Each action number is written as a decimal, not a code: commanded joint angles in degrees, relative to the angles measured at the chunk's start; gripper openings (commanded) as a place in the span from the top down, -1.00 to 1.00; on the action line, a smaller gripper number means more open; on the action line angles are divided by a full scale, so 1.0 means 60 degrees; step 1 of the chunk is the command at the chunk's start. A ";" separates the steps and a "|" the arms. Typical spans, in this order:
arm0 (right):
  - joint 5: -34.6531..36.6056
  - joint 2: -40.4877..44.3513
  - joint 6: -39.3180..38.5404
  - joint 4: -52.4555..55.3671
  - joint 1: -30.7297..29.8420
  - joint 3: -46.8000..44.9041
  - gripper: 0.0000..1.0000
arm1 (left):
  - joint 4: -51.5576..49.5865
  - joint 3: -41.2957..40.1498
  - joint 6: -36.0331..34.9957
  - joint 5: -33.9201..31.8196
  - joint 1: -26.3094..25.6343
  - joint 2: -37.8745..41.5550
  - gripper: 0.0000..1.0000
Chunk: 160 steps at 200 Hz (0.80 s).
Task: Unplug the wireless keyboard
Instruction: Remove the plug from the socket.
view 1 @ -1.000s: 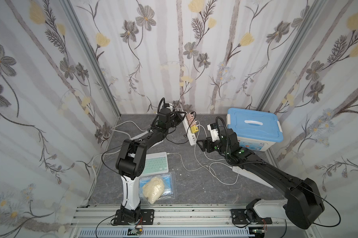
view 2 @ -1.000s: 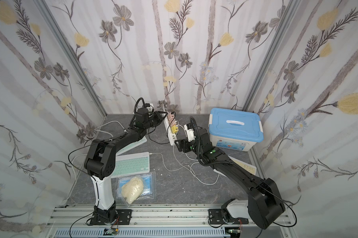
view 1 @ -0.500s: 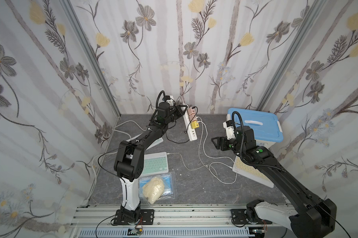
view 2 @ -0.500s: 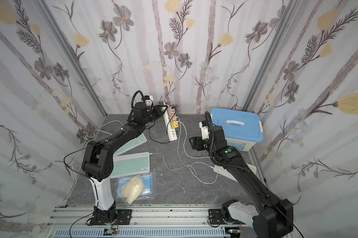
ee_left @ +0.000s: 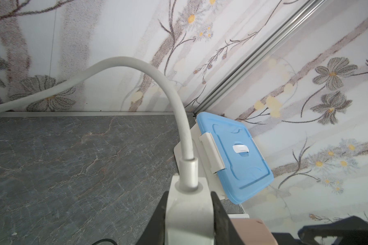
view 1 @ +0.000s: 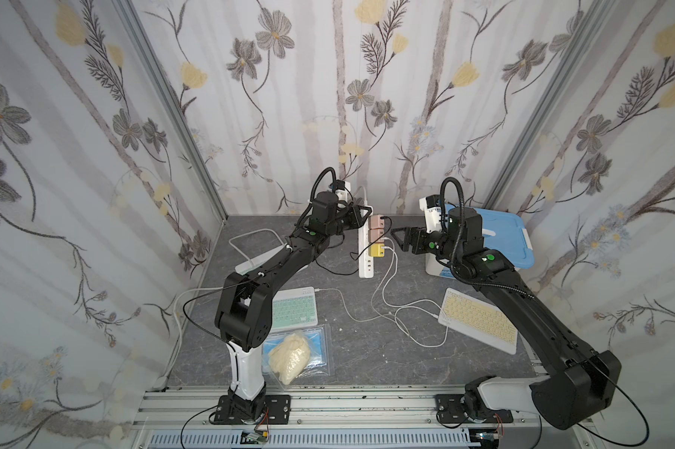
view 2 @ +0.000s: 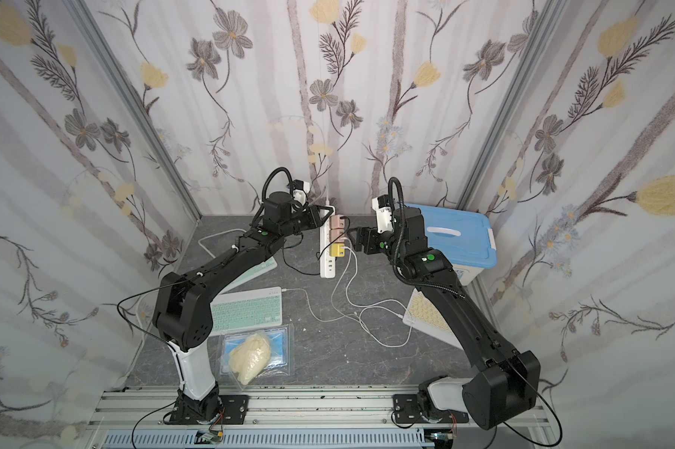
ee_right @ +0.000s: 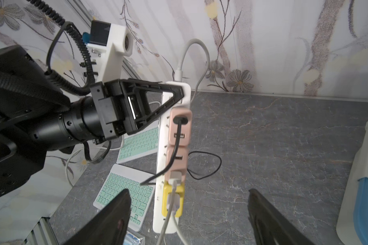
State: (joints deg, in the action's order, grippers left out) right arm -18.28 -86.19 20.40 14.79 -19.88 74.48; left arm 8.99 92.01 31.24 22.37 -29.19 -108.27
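grey marbled tabletop (view 1: 351, 350) inside flowered walls. left hand (view 1: 358, 217) clamps the far end of a white power strip (view 1: 366, 268); right hand (view 1: 400, 240) hovers wide open beside its pink chargers (view 1: 375, 227).

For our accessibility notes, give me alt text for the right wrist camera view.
The left gripper clamps the wall-side end of a white power strip carrying pink chargers and a yellow charger, cables plugged in. The right gripper hangs open facing it; green keyboards lie beside.

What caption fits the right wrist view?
Open right gripper faces the power strip while the left gripper clamps its far end.
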 commanded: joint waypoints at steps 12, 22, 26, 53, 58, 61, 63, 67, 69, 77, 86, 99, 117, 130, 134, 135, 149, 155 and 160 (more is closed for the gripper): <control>-0.0692 -0.0728 0.0276 -0.0369 0.0003 0.0671 -0.70 | -0.0039 -0.0012 -0.0965 -0.0241 -0.0195 0.0317 1.00; -0.0740 -0.1125 0.0298 -0.0209 0.0003 0.0900 -0.68 | -0.0155 -0.0012 -0.1088 -0.0291 -0.0235 0.0362 1.00; -0.0754 -0.1258 0.0318 -0.0148 0.0003 0.0977 -0.66 | -0.0214 -0.0012 -0.1142 -0.0320 -0.0267 0.0383 1.00; -0.1064 -0.1854 0.0314 0.0078 0.0017 0.1384 -0.55 | -0.0533 0.0003 -0.1492 -0.0446 -0.0377 0.0478 1.00; -0.1110 -0.1926 0.0334 0.0038 0.0017 0.1399 -0.53 | -0.0584 0.0002 -0.1544 -0.0460 -0.0384 0.0500 1.00; -0.1136 -0.1961 0.0346 0.0033 0.0017 0.1415 -0.52 | -0.0608 0.0010 -0.1573 -0.0462 -0.0393 0.0509 1.00; -0.1159 -0.1999 0.0348 0.0028 0.0017 0.1426 -0.52 | -0.0628 0.0012 -0.1581 -0.0465 -0.0404 0.0510 1.00; -0.1191 -0.2042 0.0353 0.0026 0.0025 0.1454 -0.51 | -0.0658 0.0009 -0.1596 -0.0473 -0.0400 0.0509 1.00; -0.1217 -0.2081 0.0358 0.0026 0.0019 0.1476 -0.51 | -0.0677 0.0004 -0.1598 -0.0483 -0.0406 0.0506 1.00; -0.1308 -0.2202 0.0360 0.0026 0.0017 0.1542 -0.49 | -0.0691 -0.0009 -0.1604 -0.0463 -0.0408 0.0510 1.00; -0.1358 -0.2359 0.0349 0.0052 0.0025 0.1644 -0.46 | -0.0707 0.0002 -0.1646 -0.0365 -0.0411 0.0509 1.00; -0.1547 -0.2537 0.0309 0.0055 0.0017 0.1776 -0.40 | -0.0803 0.0024 -0.1747 -0.0301 -0.0459 0.0482 1.00; -0.1769 -0.2733 0.0291 0.0132 0.0017 0.1945 -0.32 | -0.0997 0.0075 -0.1880 -0.0401 -0.0508 0.0470 1.00; -0.1876 -0.2886 0.0298 0.0265 0.0018 0.2051 -0.26 | -0.1059 0.0090 -0.1904 -0.0529 -0.0519 0.0488 1.00; -0.1926 -0.2914 0.0299 0.0295 0.0019 0.2059 -0.23 | -0.1074 0.0098 -0.1911 -0.0558 -0.0518 0.0489 1.00; -0.1944 -0.2924 0.0302 0.0307 0.0018 0.2067 -0.22 | -0.1074 0.0101 -0.1919 -0.0561 -0.0514 0.0485 1.00; -0.2088 -0.3017 0.0302 0.0361 0.0004 0.2060 -0.15 | -0.1142 0.0167 -0.1928 -0.0659 -0.0521 0.0462 1.00; -0.2132 -0.3049 0.0305 0.0391 0.0003 0.2060 -0.14 | -0.1173 0.0203 -0.1939 -0.0678 -0.0524 0.0430 1.00; -0.2163 -0.3078 0.0304 0.0414 -0.0011 0.2051 -0.13 | -0.1194 0.0232 -0.1941 -0.0694 -0.0526 0.0425 1.00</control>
State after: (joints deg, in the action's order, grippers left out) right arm -28.56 -103.81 22.20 16.51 -19.77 86.35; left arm -0.69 92.07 20.78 19.07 -32.29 -106.02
